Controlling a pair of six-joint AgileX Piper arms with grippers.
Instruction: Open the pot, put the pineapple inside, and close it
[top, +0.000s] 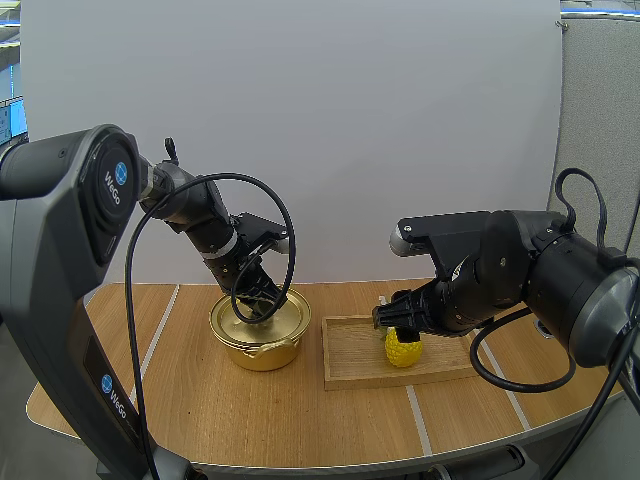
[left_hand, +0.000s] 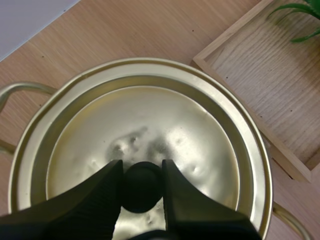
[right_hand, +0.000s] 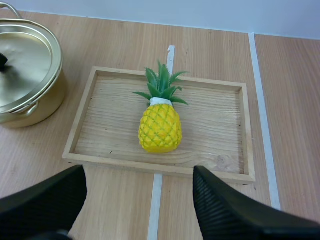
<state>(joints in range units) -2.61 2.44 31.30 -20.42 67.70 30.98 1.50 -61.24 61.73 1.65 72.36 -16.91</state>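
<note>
1. The left gripper (left_hand: 142, 169) is clamped on the round black knob (left_hand: 141, 189). One black finger presses each side of the knob, with only the knob's width between them.
2. That knob sits at the centre of the shiny, shallow-domed gold metal lid (left_hand: 150, 120). The lid lies flat on the round gold metal pot (top: 262, 350), so the pot is closed.
3. The pot stands on the light wooden table (top: 300, 425), just beside the left end of the tray.
4. The right gripper (right_hand: 139, 172) is spread wide, its ribbed black fingers (right_hand: 215, 200) well apart and holding nothing.
5. In the high view the right gripper (top: 398, 318) hangs close over the pineapple. In its own wrist view the fingertips are clear of the fruit.
6. The small yellow plastic pineapple with a green leafy crown (right_hand: 160, 130) is inside the shallow rectangular wooden tray (right_hand: 220, 130), near its middle.
7. In the right wrist view its long axis runs from the tray's near rim toward the far rim, with the crown end away from the gripper. I cannot tell whether it stands upright or lies flat.
8. The pineapple's body is an oval with a diamond-scored skin. A white collar sits under spiky green leaves.
</note>
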